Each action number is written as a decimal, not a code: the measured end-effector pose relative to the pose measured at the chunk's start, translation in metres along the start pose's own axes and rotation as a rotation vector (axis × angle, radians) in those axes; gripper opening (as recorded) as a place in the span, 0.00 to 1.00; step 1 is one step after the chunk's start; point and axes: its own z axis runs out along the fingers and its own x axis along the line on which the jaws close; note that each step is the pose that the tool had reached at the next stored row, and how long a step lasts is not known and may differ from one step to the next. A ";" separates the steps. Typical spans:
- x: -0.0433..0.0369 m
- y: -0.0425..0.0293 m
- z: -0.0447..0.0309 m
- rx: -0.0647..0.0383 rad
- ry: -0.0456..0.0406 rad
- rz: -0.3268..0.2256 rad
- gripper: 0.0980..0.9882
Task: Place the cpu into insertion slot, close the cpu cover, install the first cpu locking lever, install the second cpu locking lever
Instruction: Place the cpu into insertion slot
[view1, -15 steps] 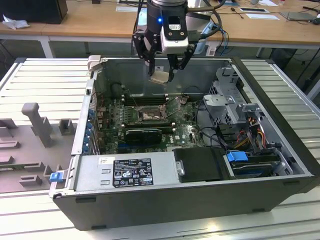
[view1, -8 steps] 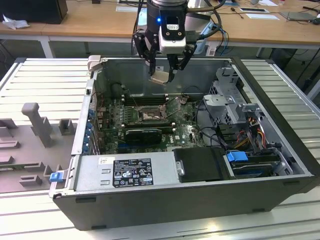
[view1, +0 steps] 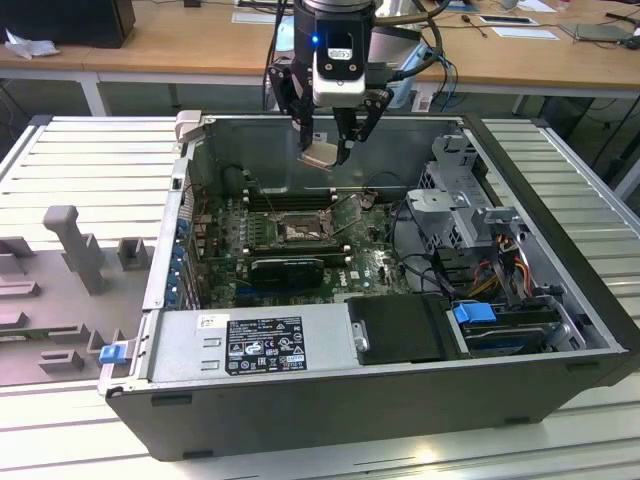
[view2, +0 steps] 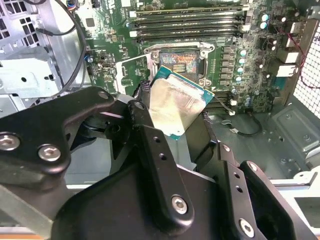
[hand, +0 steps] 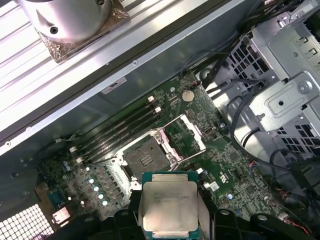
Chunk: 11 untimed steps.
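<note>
Cpu (hand: 170, 206) sits clamped in the claw (view1: 325, 150), pinched by two opposite edges with its metal top left bare; it hangs above the insertion slot (hand: 145, 160), well clear of it and not yet lowered. By my judgement it is a light, stiff, thin piece, easy to lift, but its smooth lid would slide under a loose pinch and its underside contacts are delicate; the edges are the right place to take it, as the claw does, never the flat faces. It looks square, with a silvery-grey lid that glares pale in the second wrist view and a narrow green border all round. Beneath it the insertion slot lies bare, its dark pin field showing inside a silver rim; the cpu cover (hand: 184, 134) stands swung open just beside the slot, hinged on one side. Beyond the slot run the long black memory slots (hand: 115, 131); farther from it rises the grey wall of the computer case (view1: 400, 150) — and the case rests on a ribbed tabletop (view1: 80, 160).
</note>
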 end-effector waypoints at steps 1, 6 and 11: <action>0.0000 0.0000 0.0000 0.000 -0.0005 0.006 0.48; 0.0000 0.0000 0.0000 -0.001 -0.0042 0.048 0.48; 0.0000 0.0000 0.0000 -0.002 -0.0072 0.080 0.48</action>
